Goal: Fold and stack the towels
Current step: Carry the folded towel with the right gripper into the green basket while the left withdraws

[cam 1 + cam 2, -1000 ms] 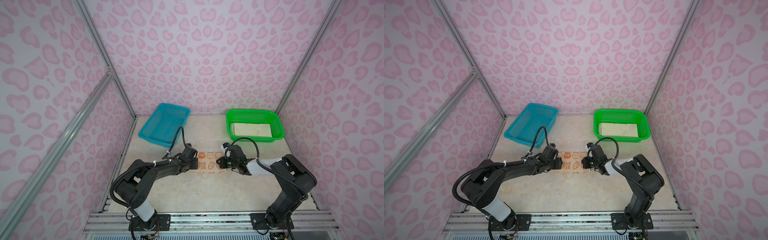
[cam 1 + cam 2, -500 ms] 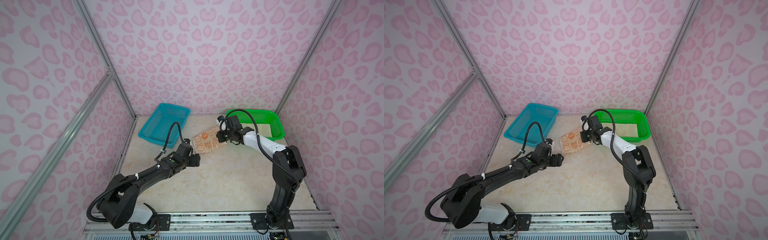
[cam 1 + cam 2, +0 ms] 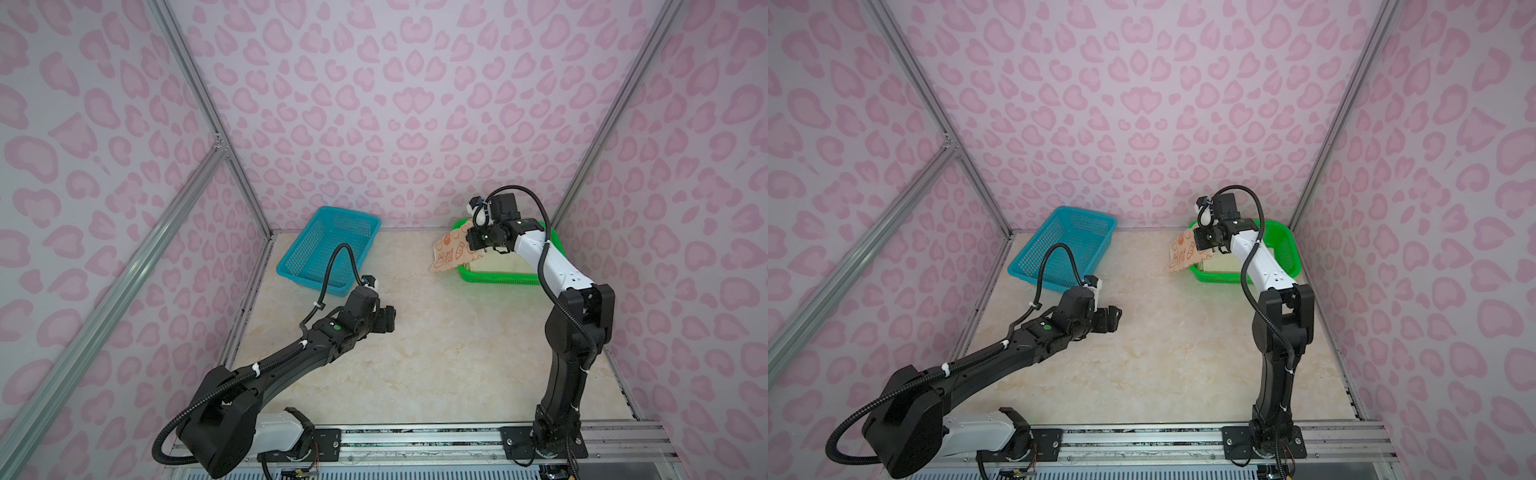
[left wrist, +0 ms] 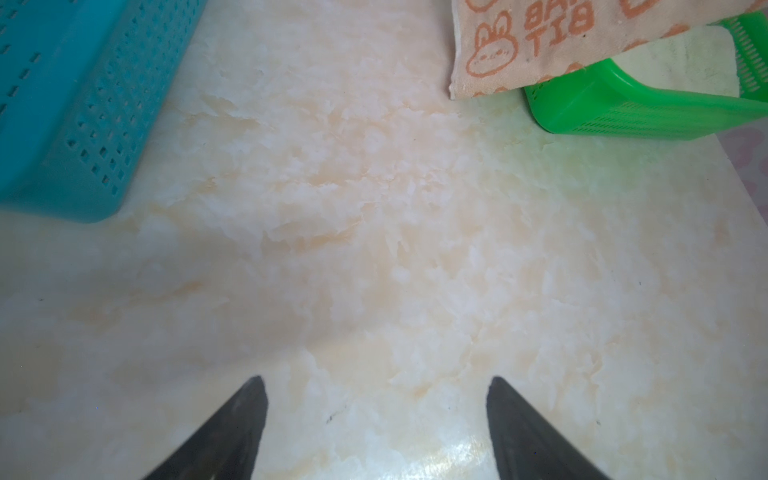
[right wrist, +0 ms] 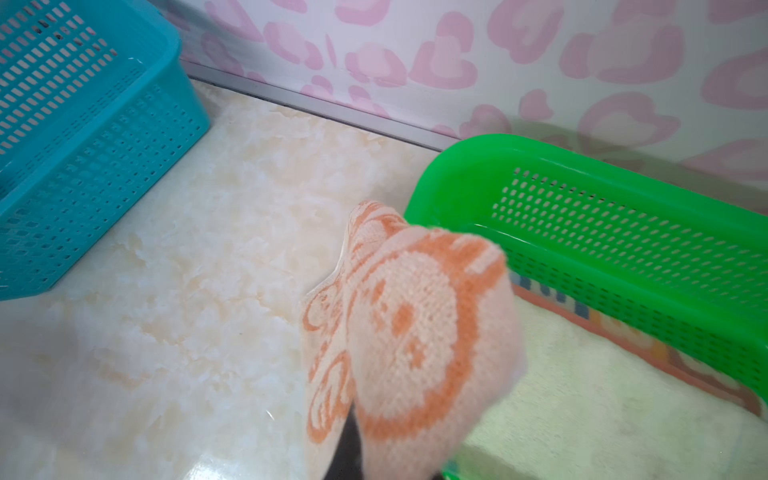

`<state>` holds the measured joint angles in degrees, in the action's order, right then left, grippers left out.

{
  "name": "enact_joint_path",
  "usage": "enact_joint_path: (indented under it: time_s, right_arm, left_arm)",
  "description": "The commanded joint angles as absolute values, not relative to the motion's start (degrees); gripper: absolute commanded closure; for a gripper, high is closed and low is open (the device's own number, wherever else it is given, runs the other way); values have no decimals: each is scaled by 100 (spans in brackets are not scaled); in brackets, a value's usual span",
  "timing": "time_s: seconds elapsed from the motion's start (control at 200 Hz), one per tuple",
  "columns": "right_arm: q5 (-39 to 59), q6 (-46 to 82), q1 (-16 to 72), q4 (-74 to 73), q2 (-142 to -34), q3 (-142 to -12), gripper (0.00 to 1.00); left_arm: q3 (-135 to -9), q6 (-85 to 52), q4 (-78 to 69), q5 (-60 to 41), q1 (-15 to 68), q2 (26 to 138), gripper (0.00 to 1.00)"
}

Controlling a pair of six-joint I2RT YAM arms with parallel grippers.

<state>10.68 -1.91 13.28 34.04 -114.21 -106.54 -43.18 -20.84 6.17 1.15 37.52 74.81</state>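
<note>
A peach towel with orange rabbit faces (image 3: 451,251) (image 3: 1183,254) hangs folded in the air over the left end of the green basket (image 3: 498,277). My right gripper (image 3: 473,244) (image 3: 1204,241) is shut on its upper edge. In the right wrist view the towel (image 5: 415,332) drapes over the jaws and hides them. A cream folded towel (image 5: 582,395) (image 3: 500,262) lies in the green basket, with coloured cloth edges showing along its far side. My left gripper (image 3: 390,320) (image 4: 376,378) is open and empty, low over the bare table in front of the blue basket (image 3: 316,284).
The blue mesh basket (image 3: 1059,249) (image 4: 83,124) sits at the back left and looks empty. The green mesh basket (image 3: 1287,249) (image 5: 623,174) sits at the back right against the wall. Pink patterned walls with metal posts close in three sides.
My right gripper lifted the peach towel off the middle of the table and carried it back to the green basket. My left gripper let go, opened and rose almost straight up.
</note>
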Motion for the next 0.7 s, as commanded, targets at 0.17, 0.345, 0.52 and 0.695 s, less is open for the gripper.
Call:
enact_joint_path:
  time_s: [0.17, 0.345, 0.52, 0.695]
  right_arm:
    - [1294, -554, 419, 3734, -11514, -10655, 100]
    - [1432, -774, -156, 3806, -11544, -10536, 100]
    - [1164, -1028, -437, 3804, -11606, -10352, 100]
    - [819, -900, -653, 3649, -11753, -10293, 100]
  left_arm:
    - [-4307, -2109, 706, 497, 3735, 7403, 16]
    - [-4361, -2092, 882, 677, 3743, 7317, 16]
    - [-4410, -2098, 1089, 1018, 3741, 7204, 16]
    - [-4399, -2074, 1171, 1159, 3741, 7054, 15]
